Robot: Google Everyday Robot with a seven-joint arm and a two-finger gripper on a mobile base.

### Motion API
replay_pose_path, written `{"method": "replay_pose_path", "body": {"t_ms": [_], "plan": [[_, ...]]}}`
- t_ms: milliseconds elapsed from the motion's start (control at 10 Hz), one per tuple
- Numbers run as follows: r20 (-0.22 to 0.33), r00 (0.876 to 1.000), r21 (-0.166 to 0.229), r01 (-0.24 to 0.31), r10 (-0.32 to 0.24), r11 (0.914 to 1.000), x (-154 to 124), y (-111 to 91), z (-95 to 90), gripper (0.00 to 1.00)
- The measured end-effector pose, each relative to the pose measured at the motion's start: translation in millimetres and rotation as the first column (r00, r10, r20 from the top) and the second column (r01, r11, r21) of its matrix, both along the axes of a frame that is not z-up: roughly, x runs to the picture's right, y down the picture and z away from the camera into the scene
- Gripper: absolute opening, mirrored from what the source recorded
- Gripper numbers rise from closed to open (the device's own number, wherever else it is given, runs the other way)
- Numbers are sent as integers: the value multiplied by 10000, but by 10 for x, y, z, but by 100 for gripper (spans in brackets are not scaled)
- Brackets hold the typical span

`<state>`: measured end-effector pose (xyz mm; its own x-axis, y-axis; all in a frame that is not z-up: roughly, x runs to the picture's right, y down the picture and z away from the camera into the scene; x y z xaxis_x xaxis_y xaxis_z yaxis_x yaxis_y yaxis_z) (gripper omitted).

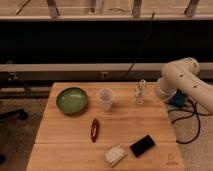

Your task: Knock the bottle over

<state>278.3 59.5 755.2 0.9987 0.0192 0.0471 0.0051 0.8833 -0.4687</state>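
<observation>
The bottle (139,93) is small, slim and clear with a pale cap. It stands upright near the back right of the wooden table (70,135). The white robot arm (181,80) reaches in from the right. My gripper (154,93) is at the arm's end, just to the right of the bottle and well above its height. It does not touch the bottle.
A translucent white cup (105,98) stands left of the bottle, and a green bowl (72,99) further left. A red-brown object (94,129), a white packet (115,154) and a black rectangular object (142,145) lie toward the front. A blue object (177,101) and cables are at the right edge.
</observation>
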Motion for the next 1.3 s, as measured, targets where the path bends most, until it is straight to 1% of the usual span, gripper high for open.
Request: {"method": "replay_pose_path", "body": {"t_ms": [200, 300, 700, 1300], "plan": [[90, 10000, -6, -41, 41, 10000, 8, -47, 78, 13], [137, 9999, 17, -48, 48, 10000, 18, -101, 146, 13], [309, 9995, 167, 76, -81, 9998, -29, -259, 305, 13], [781, 9961, 362, 395, -422, 9986, -240, -440, 533, 13]]}}
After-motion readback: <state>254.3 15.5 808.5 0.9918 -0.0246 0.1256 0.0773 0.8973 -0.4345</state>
